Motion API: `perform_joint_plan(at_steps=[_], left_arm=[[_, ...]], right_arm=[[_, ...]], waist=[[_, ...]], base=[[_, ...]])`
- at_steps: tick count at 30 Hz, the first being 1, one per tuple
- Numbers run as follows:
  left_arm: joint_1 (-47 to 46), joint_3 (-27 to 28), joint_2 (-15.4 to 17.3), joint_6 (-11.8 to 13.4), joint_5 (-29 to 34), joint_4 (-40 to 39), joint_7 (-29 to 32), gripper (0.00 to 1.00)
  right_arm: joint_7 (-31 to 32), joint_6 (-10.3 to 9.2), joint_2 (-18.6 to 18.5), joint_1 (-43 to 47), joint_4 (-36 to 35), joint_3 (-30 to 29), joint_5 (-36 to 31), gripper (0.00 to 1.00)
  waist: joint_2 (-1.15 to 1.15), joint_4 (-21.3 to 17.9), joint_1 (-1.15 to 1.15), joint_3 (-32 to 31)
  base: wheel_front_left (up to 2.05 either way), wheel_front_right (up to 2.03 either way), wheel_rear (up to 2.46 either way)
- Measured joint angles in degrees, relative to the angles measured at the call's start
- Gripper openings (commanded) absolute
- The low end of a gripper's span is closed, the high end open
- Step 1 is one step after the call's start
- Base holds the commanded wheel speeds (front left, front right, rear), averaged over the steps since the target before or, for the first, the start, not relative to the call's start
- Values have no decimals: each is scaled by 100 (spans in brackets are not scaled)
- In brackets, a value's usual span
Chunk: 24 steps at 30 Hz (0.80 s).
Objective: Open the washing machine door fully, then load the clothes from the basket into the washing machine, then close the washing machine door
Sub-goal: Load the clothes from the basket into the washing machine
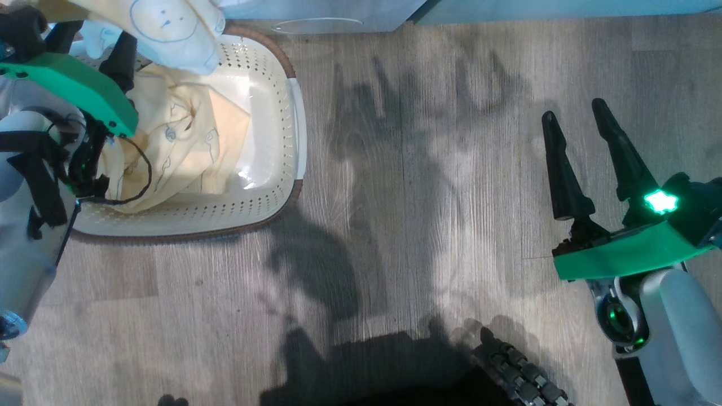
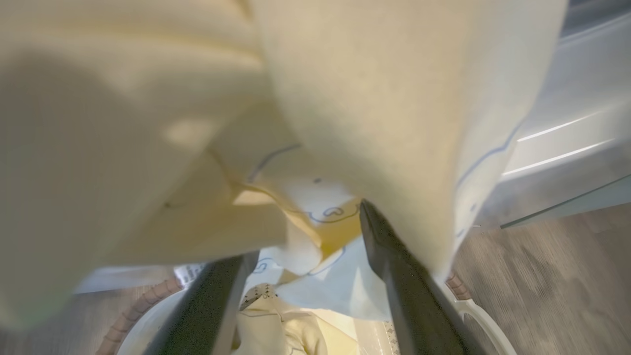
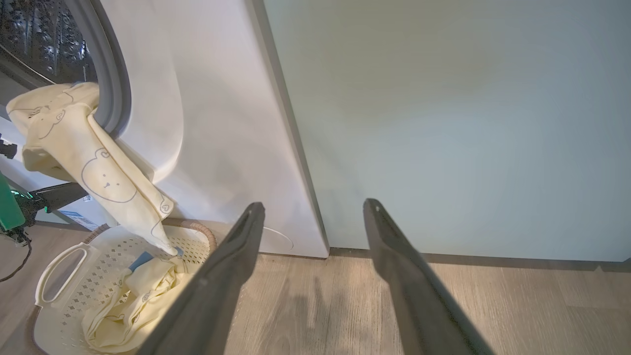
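Closest to the lens, in the left wrist view, a pale yellow garment (image 2: 148,123) hung across the upper frame and draped over the left gripper (image 2: 308,230). Its dark fingers (image 2: 394,276) stood wide apart beneath the cloth, pinching nothing, so the cloth seemed to rest on them rather than be gripped.

At the upper left of the right wrist view, the garment's top end lay over the grey ring (image 3: 116,98) of the washing machine (image 3: 212,123), and its tail dangled down to the basket (image 1: 225,211). It looked to have been let go at the mouth, only half inside, and would want a push.

The basket sat at the upper left of the head view, close to the machine's foot, probably to keep each lift short. More clothes (image 1: 186,146) lay heaped in its left half.

The middle of the frame was wooden floor (image 1: 395,225) crossed by shadows. At the right, the right gripper (image 1: 572,110) hung over the floor, well apart from the work, with its jaws wide and empty. It was likely parked clear of the loading, and it faced a pale green cabinet (image 3: 443,123).
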Motion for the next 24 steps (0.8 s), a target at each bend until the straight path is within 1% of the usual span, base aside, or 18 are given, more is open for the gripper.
perform_joint_plan(at_steps=[1, 2, 3, 4, 6, 7, 14, 19, 24], left_arm=[[0, -31, 16, 0, 24, -32, 0, 100], [1, -41, 24, 0, 31, -44, 0, 88], [1, -40, 32, 0, 49, -53, 0, 58], [1, -34, 43, 0, 57, -66, 0, 58], [1, 13, 57, 0, 105, -92, 0, 24], [1, 56, 57, 0, 129, -97, 0, 0], [17, 371, 27, 0, 379, -196, 0, 0], [177, 638, -48, 0, 478, -506, 0, 0], [608, 836, -182, 0, 589, -979, -1, 0]], right_arm=[[0, 0, 0, 0, 0, -7, -16, 100], [0, 1, 0, -1, 0, -10, -16, 100], [0, 1, 0, -1, 0, -12, -16, 100], [0, 0, 0, -1, 0, -13, -16, 100], [0, 1, 0, -3, 0, -15, -16, 100], [0, 1, 0, -3, 0, -19, -16, 100], [0, 1, 0, -5, 3, -51, -16, 100], [0, 0, 0, -4, 26, -66, -16, 100], [0, 1, 0, 8, 48, -108, -18, 100]], waist=[[0, -1, 0, 1], [0, -3, 0, 2], [0, -6, 0, 4], [0, -9, 0, 6], [0, -16, 0, 13], [0, -18, 0, 16], [0, -4, 0, -14], [0, 15, 0, -104], [0, 61, 0, -284]], base=[[0, 0, 0], [0, 0, 0], [0, 0, 0], [0, 0, 0], [0, 0, 0], [0, 0, 0], [0, 0, 0], [0, 0, 0], [0, 0, 0]])
